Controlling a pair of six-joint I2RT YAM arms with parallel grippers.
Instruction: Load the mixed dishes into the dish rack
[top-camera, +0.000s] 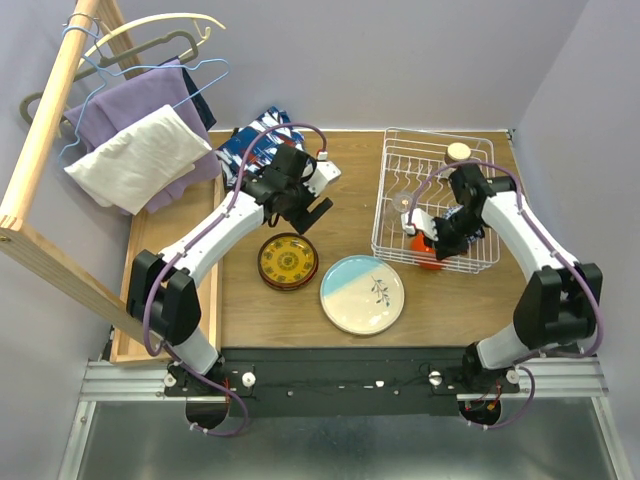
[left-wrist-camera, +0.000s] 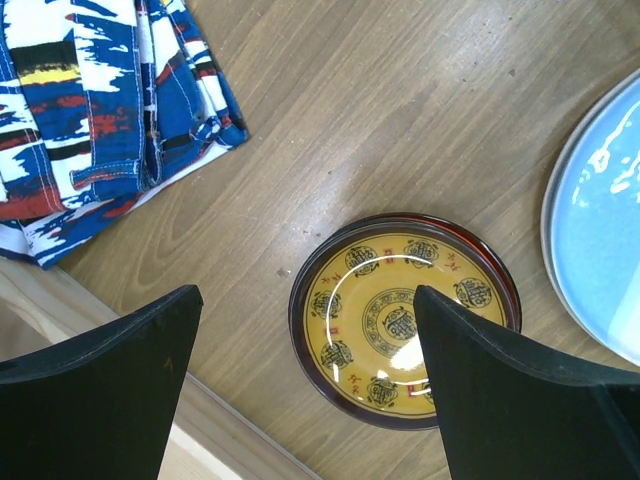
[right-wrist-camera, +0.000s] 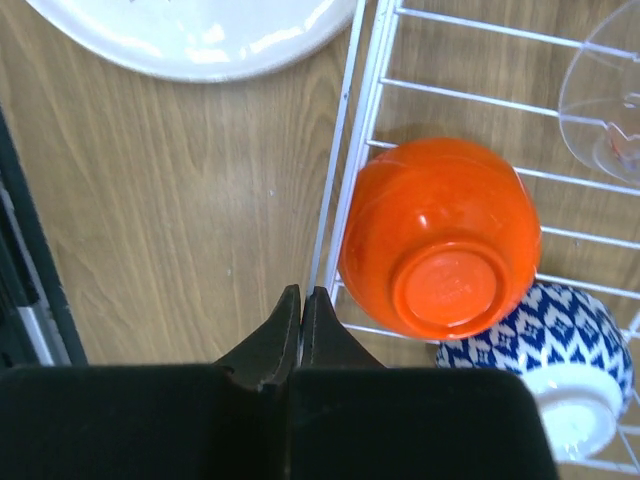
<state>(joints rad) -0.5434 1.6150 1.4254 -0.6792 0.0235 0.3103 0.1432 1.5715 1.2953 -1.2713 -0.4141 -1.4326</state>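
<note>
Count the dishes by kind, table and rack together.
Plates: 3 (dark red-yellow plate, another plate under it, pale blue-cream plate)
Bowls: 2 (orange bowl, blue-patterned bowl)
Glasses: 1 (clear glass)
Kind unclear: 1 (pale-topped round item)
Total: 7

The top external camera sits high behind the arm bases (top-camera: 190, 375). It looks down and forward from far off and takes in the whole table (top-camera: 450, 300). The left wrist camera faces almost straight down past the left gripper (left-wrist-camera: 307, 292), close over the dark red-yellow plate (left-wrist-camera: 370, 320), with the cloth (left-wrist-camera: 80, 120) at upper left. The right wrist camera, also close, looks down past the right gripper (right-wrist-camera: 301, 292) at the near edge of the dish rack (right-wrist-camera: 345, 130). Both wrist views catch the large plate (left-wrist-camera: 600, 220) at their edges, and the overhead view shows it whole.
</note>
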